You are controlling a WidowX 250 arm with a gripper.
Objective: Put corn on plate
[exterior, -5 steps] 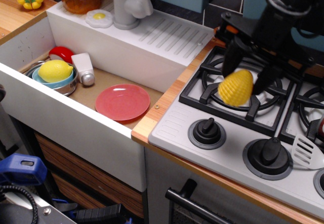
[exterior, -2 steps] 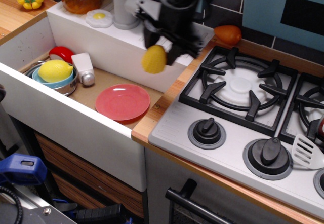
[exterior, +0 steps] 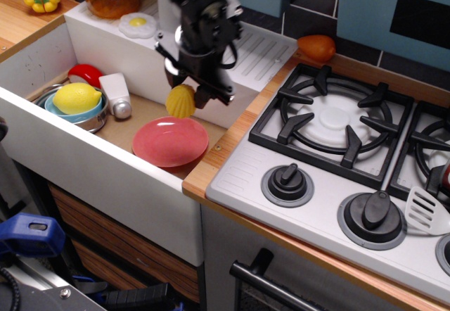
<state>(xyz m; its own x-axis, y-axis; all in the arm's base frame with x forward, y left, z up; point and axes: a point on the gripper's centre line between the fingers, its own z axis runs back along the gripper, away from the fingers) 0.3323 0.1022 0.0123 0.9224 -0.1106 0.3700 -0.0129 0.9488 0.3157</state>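
Corn hangs pinched in the gripper above the far rim of the plate (inside the sink); we judge it held clear for lowering and release.

lemon in blue bowl | salt shaker beside | spatula on stove

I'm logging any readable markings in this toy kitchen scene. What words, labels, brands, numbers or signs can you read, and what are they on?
None: no readable text shows anywhere.
The corn in the pincer, the plate, the stove knobs and the white shaker all show plain surfaces.
The blue object at lower left bears no legible marking.
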